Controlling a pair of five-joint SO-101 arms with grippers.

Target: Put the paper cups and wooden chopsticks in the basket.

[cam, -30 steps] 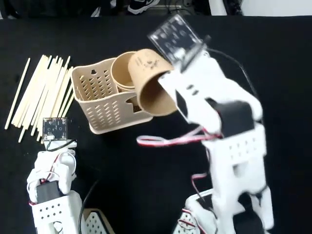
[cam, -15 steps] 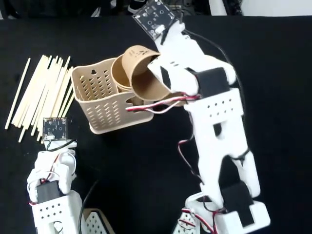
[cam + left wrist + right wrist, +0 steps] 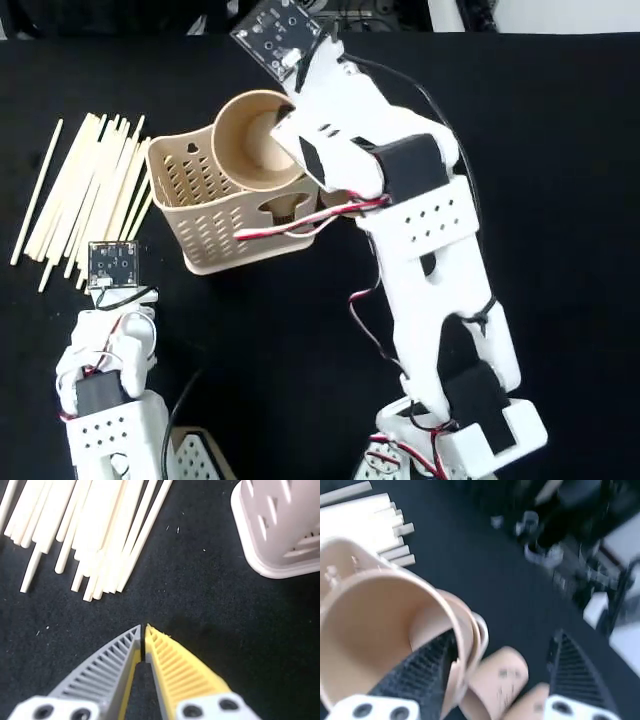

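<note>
1. The table (image 3: pixel 560 150) is covered in matte black cloth flecked with lint.
2. The wooden chopsticks (image 3: pixel 85 195) (image 3: pixel 100 525) are thin, pale, square-ended sticks. They lie in a loose fan on the cloth, left of the basket.
3. The basket (image 3: pixel 205 235) (image 3: pixel 280 545) is cream plastic and box-shaped, with rounded corners, slotted walls and a cut-out handle.
4. A tan paper cup (image 3: pixel 250 140) (image 3: pixel 370 630) sits mouth up in the basket's far right corner. It is smooth and tapered. It is nested in a second cup (image 3: pixel 479 630), whose rim shows just outside its own.
5. A third cup (image 3: pixel 495 680), which is printed, lies on its side just right of the basket.
6. The right gripper (image 3: pixel 505 635) has dark ribbed fingers spread wide. One finger is inside the nested cup against its wall and the other is well apart, so nothing is pinched.
7. The left gripper (image 3: pixel 144 628) has one grey and one yellow lattice finger. The tips meet with nothing between them. It hangs over bare cloth at the near left, close to the near ends of the chopsticks.
</note>
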